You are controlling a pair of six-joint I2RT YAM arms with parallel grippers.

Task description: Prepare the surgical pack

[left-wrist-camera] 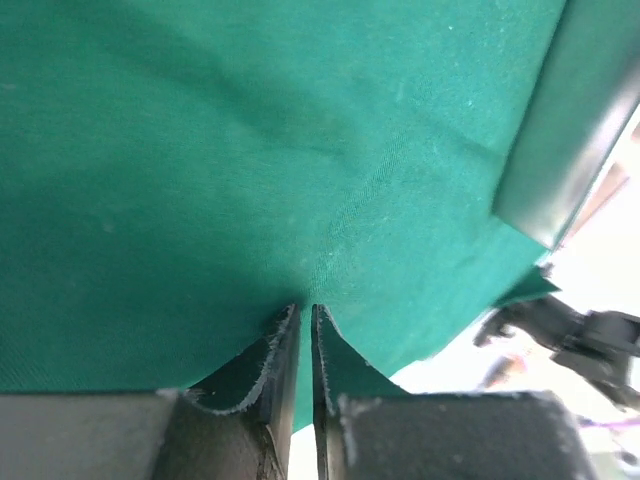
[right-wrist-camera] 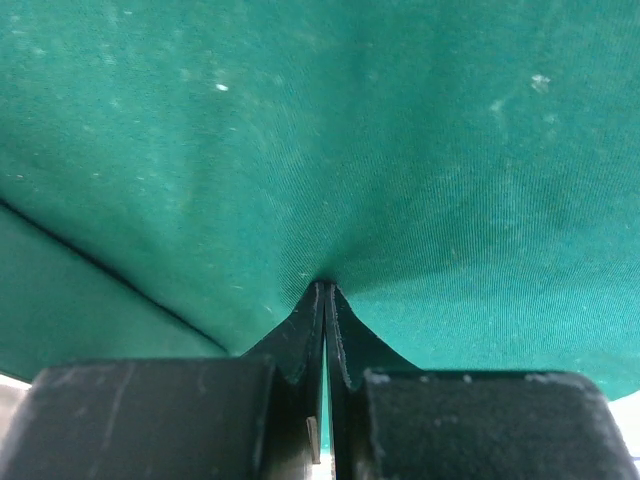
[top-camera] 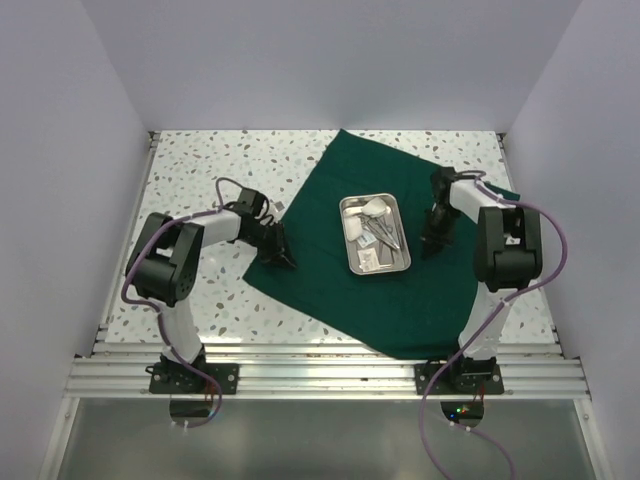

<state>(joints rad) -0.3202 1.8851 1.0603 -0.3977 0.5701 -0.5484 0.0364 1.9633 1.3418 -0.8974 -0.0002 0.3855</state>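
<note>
Left jaws clamped on a pinch of the green cloth (left-wrist-camera: 250,150) at its left corner. Right jaws clenched likewise on a tented fold toward its right side. Cloth lies spread cornerwise on the speckled counter (top-camera: 200,170). Steel tray (top-camera: 345,235) sits mid-cloth, between the two, holding silver instruments (top-camera: 385,233) and white gauze (top-camera: 374,208).

From my console: matt, finely woven green cloth (top-camera: 400,300); a shiny metal tray (top-camera: 345,235); smooth speckled stone-look desk (top-camera: 200,170) at ten o'clock; scuffed matt black fingers (left-wrist-camera: 250,375).
</note>
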